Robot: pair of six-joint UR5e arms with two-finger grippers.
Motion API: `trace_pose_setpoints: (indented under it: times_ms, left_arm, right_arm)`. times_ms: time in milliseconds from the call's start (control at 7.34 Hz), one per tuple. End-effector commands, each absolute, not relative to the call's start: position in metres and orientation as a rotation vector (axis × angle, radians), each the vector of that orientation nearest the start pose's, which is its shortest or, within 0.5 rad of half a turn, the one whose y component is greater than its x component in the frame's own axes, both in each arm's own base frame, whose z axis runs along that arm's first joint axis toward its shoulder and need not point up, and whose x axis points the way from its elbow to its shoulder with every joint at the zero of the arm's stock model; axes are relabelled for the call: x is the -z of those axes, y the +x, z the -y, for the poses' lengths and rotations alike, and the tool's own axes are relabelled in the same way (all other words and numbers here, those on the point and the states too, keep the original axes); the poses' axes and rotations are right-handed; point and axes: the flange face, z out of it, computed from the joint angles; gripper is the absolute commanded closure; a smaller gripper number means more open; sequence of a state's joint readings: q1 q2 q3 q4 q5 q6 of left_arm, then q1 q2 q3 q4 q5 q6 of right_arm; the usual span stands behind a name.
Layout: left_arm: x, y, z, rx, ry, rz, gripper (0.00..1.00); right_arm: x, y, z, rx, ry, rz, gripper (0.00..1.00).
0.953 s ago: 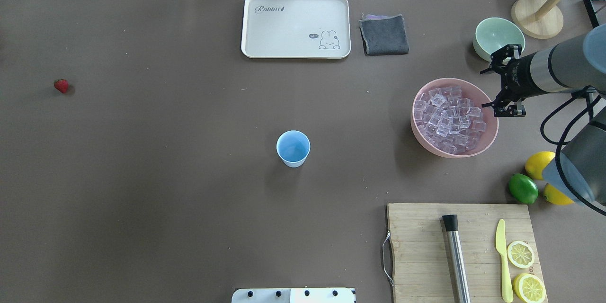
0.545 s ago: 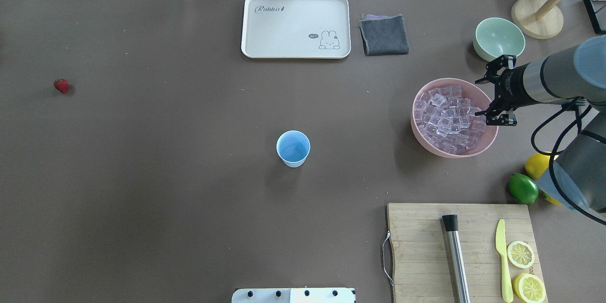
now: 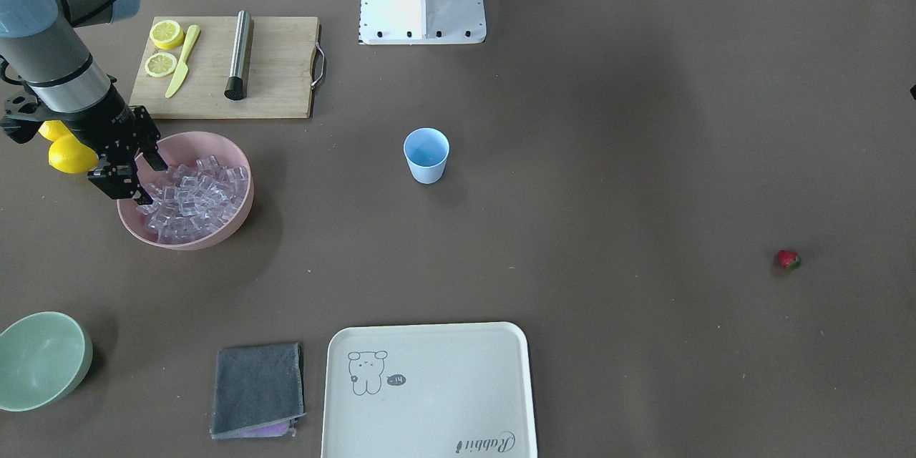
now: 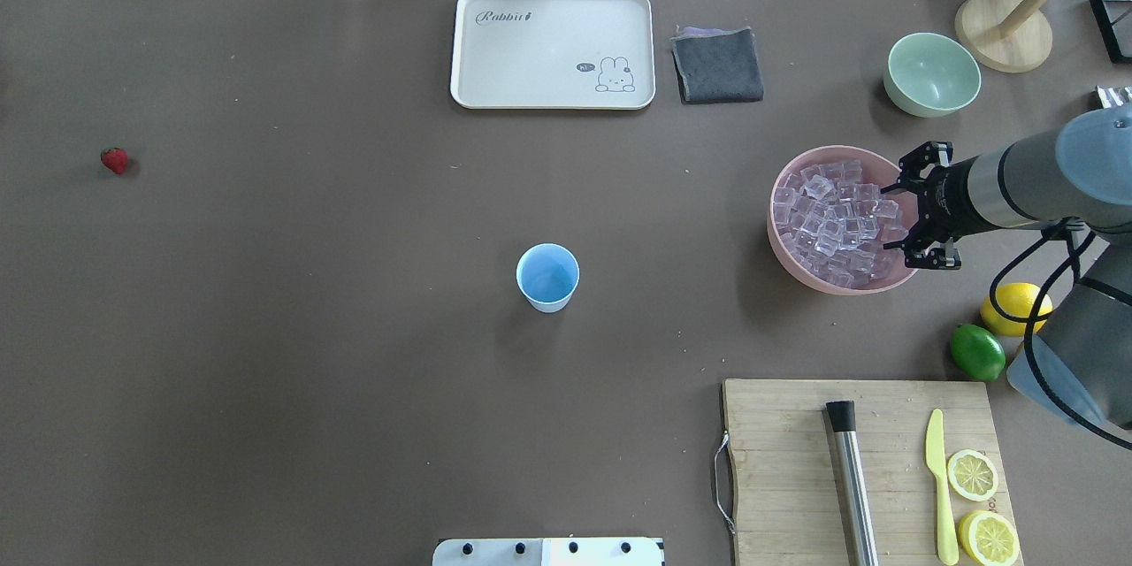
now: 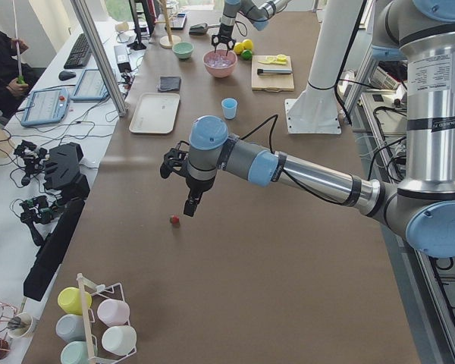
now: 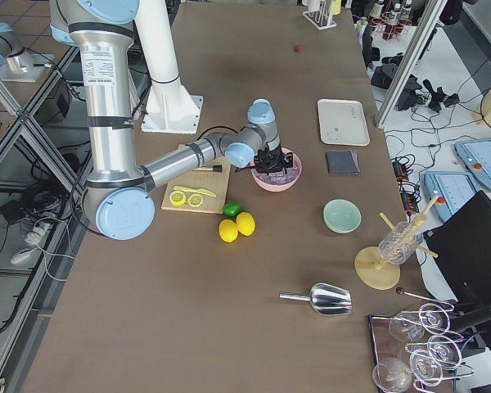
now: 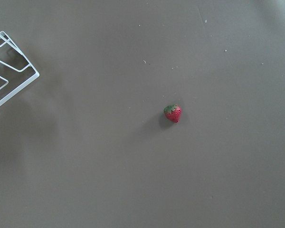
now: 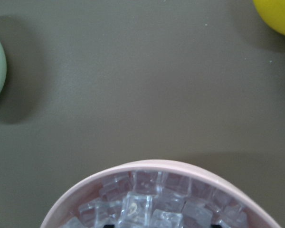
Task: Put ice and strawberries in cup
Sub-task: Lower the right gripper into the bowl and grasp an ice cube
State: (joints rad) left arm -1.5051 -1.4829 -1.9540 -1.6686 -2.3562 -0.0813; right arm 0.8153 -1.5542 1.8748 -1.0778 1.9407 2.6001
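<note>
Right gripper (image 4: 914, 222), jaws spread with nothing between them, poised over the side of the pink bowl (image 4: 796, 276) nearest the robot's right. The tips are at or just above the ice (image 4: 829, 221); contact cannot be told. The posture reads as the start of a pick: the cubes lie heaped loosely, so a wide spread probably serves to straddle one cube without jamming on its neighbours. The cup (image 4: 547, 276) stands upright near the table's middle, mouth up to receive from above, and looks empty. It is well apart from the bowl. The strawberry (image 4: 114, 160) lies alone far out on the robot's left. The left gripper (image 5: 188, 199) hangs high above it; whether its jaws are spread cannot be told, since only a side view shows them. The bowl's rim lies close beside the right fingers and limits sideways travel, so lifting first seems prudent. A lemon (image 4: 1008, 308) and the lime (image 4: 977, 352) lie near the right arm. No object shows between bowl and cup, or between strawberry and cup.
</note>
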Motion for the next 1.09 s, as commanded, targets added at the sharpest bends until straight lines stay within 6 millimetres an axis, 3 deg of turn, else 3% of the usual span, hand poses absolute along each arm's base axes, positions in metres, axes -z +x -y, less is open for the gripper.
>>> trace_pose_setpoints:
  times_ms: [0, 681, 953]
  left_arm:
    - [-0.494, -0.039, 0.459, -0.13, 0.328, -0.798, 0.03]
    - [-0.495, -0.039, 0.459, -0.125, 0.324, -0.799, 0.03]
    - [-0.495, -0.039, 0.458, -0.118, 0.322, -0.8, 0.03]
  right_arm:
    - [-0.472, -0.275, 0.431, -1.558, -0.485, 0.868, 0.27]
    - [-0.452, -0.276, 0.446, -1.542, -0.482, 0.912, 0.26]
    - [-0.454, -0.276, 0.454, -1.556, -0.467, 0.908, 0.26]
